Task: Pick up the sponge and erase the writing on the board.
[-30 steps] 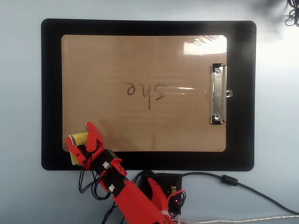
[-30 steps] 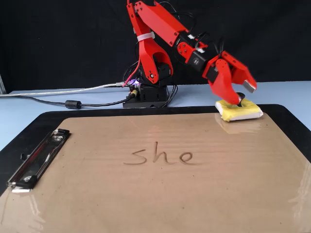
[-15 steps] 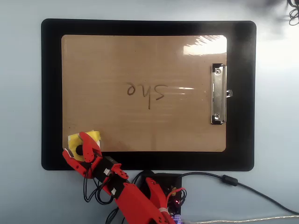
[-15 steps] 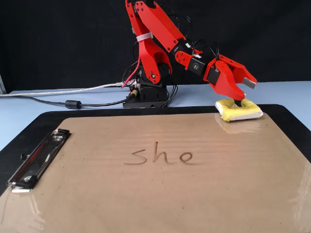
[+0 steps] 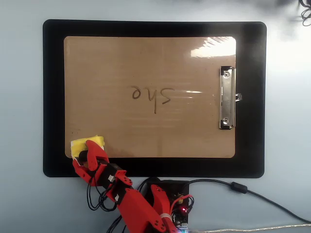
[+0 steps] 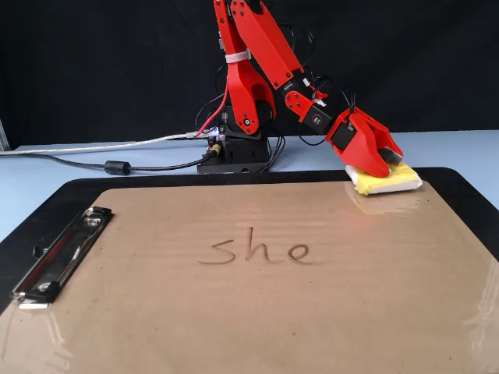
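The yellow sponge (image 5: 81,144) lies at the board's lower left corner in the overhead view and at the far right in the fixed view (image 6: 394,184). My red gripper (image 5: 87,154) is pressed down on top of it (image 6: 392,165), jaws drawn together on the sponge, covering most of it. The tan board (image 5: 146,58) lies flat on a black mat. The writing (image 5: 152,95), dark strokes reading "she" (image 6: 261,250), sits mid-board, well away from the gripper.
The silver clip (image 5: 227,97) is at the board's right end in the overhead view and at the left in the fixed view (image 6: 58,253). The black mat (image 5: 52,97) frames the board. The arm's base (image 6: 238,152) and cables (image 6: 117,166) sit behind the mat.
The gripper has dropped onto the sponge and its jaws have closed from wide open. The sponge, board and writing have not moved.
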